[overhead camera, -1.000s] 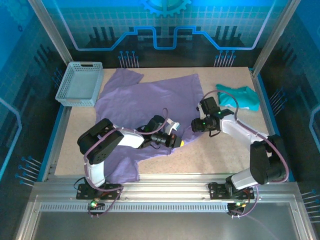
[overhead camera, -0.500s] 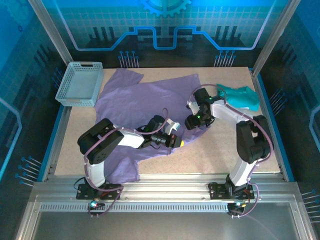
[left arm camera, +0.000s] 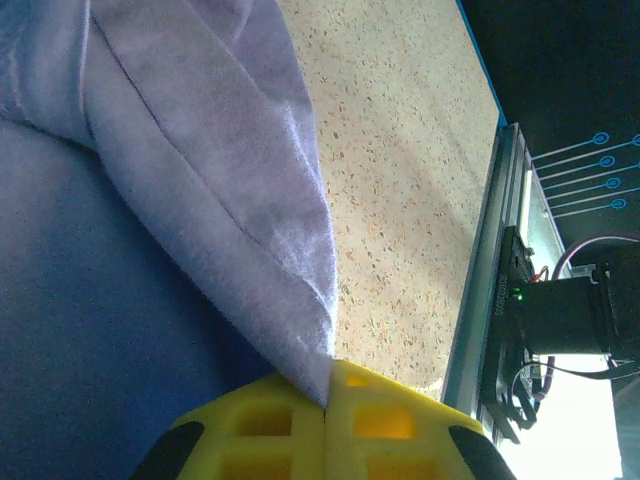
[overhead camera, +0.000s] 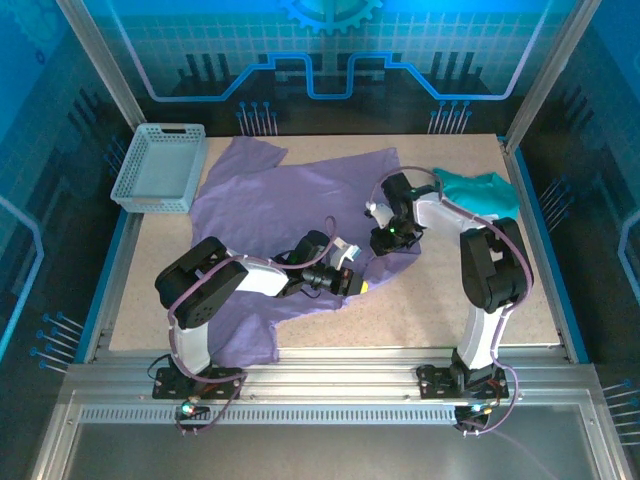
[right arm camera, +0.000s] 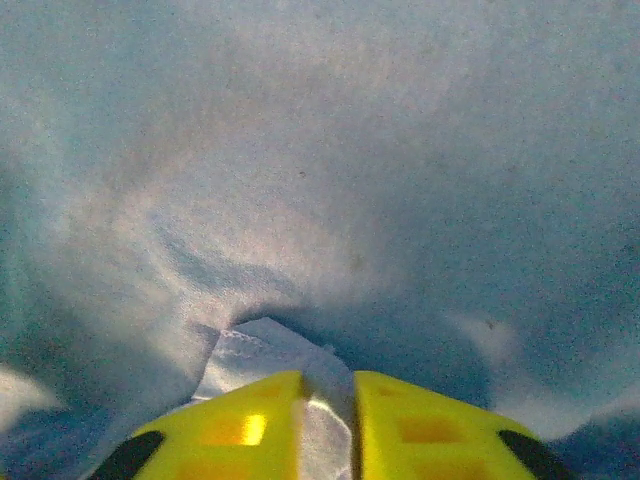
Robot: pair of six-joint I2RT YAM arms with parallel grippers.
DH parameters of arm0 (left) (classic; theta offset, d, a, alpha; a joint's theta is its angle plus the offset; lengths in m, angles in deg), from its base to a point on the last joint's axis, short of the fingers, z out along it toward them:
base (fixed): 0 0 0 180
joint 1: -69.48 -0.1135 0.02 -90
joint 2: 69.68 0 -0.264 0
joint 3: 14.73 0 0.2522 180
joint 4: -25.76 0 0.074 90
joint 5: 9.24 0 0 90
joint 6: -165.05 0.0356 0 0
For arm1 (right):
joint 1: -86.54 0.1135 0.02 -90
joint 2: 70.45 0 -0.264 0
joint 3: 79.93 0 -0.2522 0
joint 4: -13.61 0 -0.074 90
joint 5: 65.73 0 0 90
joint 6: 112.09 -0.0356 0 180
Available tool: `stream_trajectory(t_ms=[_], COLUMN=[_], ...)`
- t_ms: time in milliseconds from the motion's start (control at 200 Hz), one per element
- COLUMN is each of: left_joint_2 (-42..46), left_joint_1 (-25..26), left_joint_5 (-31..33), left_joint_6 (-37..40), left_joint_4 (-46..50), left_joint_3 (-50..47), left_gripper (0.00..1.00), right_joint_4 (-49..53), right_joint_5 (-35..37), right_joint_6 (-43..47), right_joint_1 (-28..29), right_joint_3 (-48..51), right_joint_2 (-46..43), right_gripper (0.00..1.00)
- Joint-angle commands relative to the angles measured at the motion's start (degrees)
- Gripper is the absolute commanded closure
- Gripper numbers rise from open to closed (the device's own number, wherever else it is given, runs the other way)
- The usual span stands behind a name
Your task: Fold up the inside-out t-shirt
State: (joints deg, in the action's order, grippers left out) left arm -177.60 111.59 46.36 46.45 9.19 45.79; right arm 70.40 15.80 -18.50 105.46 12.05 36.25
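Seen from above, with 12 o'clock away from the arm bases: basket (overhead camera: pixel 168 131) sits at the far-left corner, its near side touching the cloth.

The inside-out t-shirt (overhead camera: pixel 265 205) is spread over the left and middle of the table (overhead camera: pixel 450 300). Its long axis runs roughly 7 o'clock to 1 o'clock, and the near tail reaches almost to the table's near edge.

Left gripper (overhead camera: pixel 352 284) is at the shirt's right-hand edge. Jaws are clamped together, with a pointed fold of lavender cloth pinched between the yellow fingers (left arm camera: pixel 385 415).

Right gripper (overhead camera: pixel 384 240) is just beside it at 1 o'clock, on the same right edge. Jaws are narrow and still closing, with a pale bit of the cloth between the pads (right arm camera: pixel 245 425), not yet gripped.

Teal garment (overhead camera: pixel 482 192) lies at 2 o'clock from the right gripper, apart from the shirt and not involved.

Key relation: nearly all the shirt lies at 9 to 10 o'clock from both grippers, and bare table is at 4 o'clock. Only the left holds the edge so far, and they stand near each other. My guess is the fold goes leftward over the body. The two grippers look too close together for that edge to lift evenly.
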Motion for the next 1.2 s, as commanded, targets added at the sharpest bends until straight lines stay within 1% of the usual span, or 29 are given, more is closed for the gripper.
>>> stream_trajectory(t_ms=[0, 85, 160, 250, 330, 460, 560, 680, 705, 750, 805, 835, 885, 950, 1010, 1050, 1100, 1195], left_joint_2=[-0.4, -0.4, -0.4, -0.4, -0.4, 0.0, -0.3, -0.8, -0.8, -0.8, -0.7, -0.8, -0.9, -0.9, -0.8, -0.7, -0.6, -0.9], left_joint_1=[-0.4, -0.4, -0.4, -0.4, -0.2, 0.5, 1.1, 1.2, 1.2, 1.2, 1.2, 1.3, 1.3, 1.5, 1.8, 1.8, 1.9, 2.0], left_joint_5=[-1.9, -2.0, -2.0, -2.1, -2.1, -1.3, -0.1, -0.1, -0.1, -0.3, -0.5, -0.5, -0.7, -0.9, -0.7, -0.7, -0.6, -0.5], left_joint_6=[-0.2, 0.0, 0.1, 0.3, 1.3, 4.9, 7.0, 7.3, 7.3, 7.5, 7.6, 7.7, 7.8, 7.9, 8.1, 8.0, 7.9, 7.7], left_joint_4=[-0.8, -0.9, -0.7, -0.6, 0.2, 3.1, 6.1, 6.7, 6.9, 7.3, 7.8, 8.0, 8.3, 9.1, 9.5, 9.5, 9.5, 9.1], left_joint_3=[0.4, 0.4, 0.4, 0.5, 0.7, 1.4, 2.7, 3.4, 3.5, 3.6, 3.5, 3.6, 3.7, 4.0, 4.2, 4.2, 4.2, 4.2], left_gripper=[1.00, 1.00, 1.00, 1.00, 1.00, 1.00, 1.00, 1.00, 1.00, 1.00, 1.00, 1.00, 1.00, 1.00, 1.00, 1.00, 1.00, 1.00], right_joint_4=[1.3, 0.7, -0.2, -1.3, -2.7, -7.8, -10.9, -12.4, -12.2, -11.4, -9.8, -9.0, -8.1, -7.5, -7.2, -6.4, -5.1, -2.7], right_joint_5=[-1.7, -2.1, -2.6, -4.3, -9.3, -21.9, -26.6, -27.6, -27.0, -24.4, -18.9, -14.7, -7.8, 1.5, 9.5, 14.1, 17.2, 19.0], right_joint_6=[-1.3, -2.9, -4.3, -6.8, -8.9, -12.6, -16.8, -22.2, -23.2, -24.5, -24.9, -24.9, -24.7, -24.4, -23.0, -22.1, -21.0, -20.8], right_joint_1=[-2.8, -4.9, -6.7, -9.6, -12.8, -18.4, -20.4, -20.6, -20.6, -20.4, -19.0, -17.9, -14.7, -8.6, -2.7, 0.2, 2.7, 5.5], right_joint_3=[-0.9, -0.1, 1.1, 3.0, 6.0, 14.6, 22.4, 32.5, 34.2, 36.7, 38.1, 38.1, 37.1, 34.8, 32.5, 31.0, 29.3, 27.2], right_joint_2=[-0.9, -2.3, -3.9, -6.1, -8.8, -16.8, -23.7, -29.6, -30.4, -32.2, -34.6, -36.3, -39.0, -42.4, -43.9, -43.8, -42.4, -37.9], right_gripper=[0.88, 0.93, 1.00, 1.00, 1.00, 1.00, 1.00, 1.00, 1.00, 0.96, 0.89, 0.84, 0.75, 0.65, 0.60, 0.57, 0.55, 0.54])
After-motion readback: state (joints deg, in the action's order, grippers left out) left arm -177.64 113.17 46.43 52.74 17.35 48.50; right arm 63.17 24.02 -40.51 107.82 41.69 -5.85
